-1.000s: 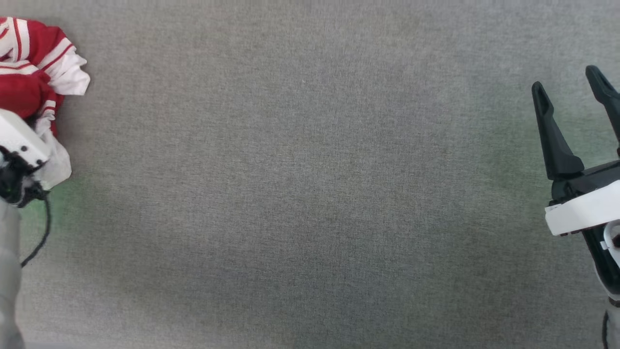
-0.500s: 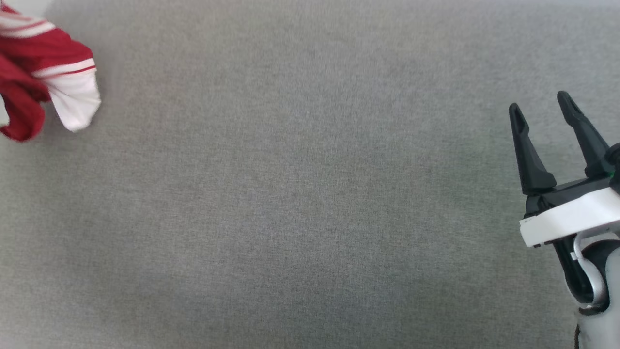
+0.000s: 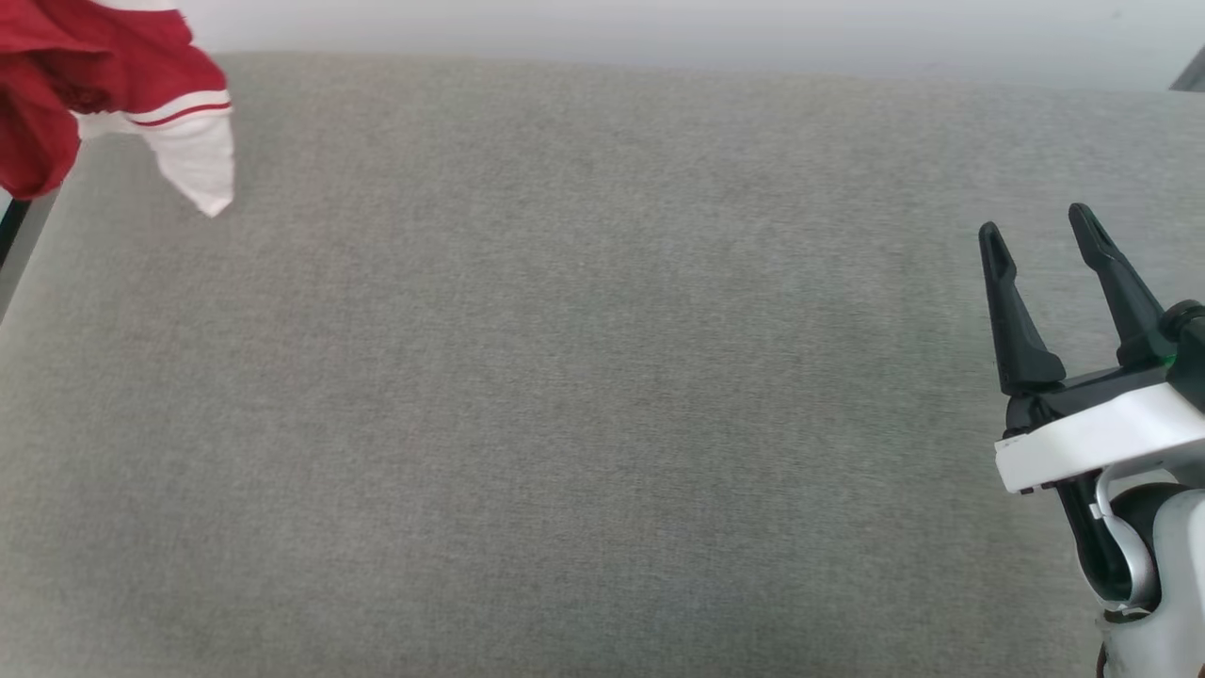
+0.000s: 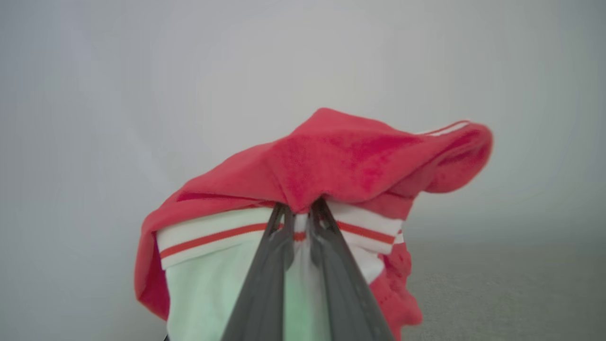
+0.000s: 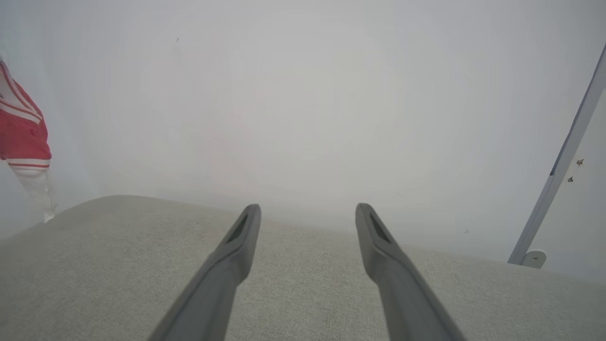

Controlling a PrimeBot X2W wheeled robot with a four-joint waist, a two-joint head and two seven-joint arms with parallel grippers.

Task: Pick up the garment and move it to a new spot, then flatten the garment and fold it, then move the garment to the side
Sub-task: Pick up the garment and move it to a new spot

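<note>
The left end effector [image 4: 299,211] pinches the garment [image 4: 341,161], which drapes over its tips.

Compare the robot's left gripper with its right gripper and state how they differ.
The left gripper has its jaws nearly together, pinching the red jersey garment with white striped sleeves; the right gripper has its jaws wide apart with nothing between them. The left gripper has bunched cloth draped over its fingertips; the right gripper has bare fingers, above the grey fabric-covered surface. Both have two long, dark, tapered fingers.
</note>
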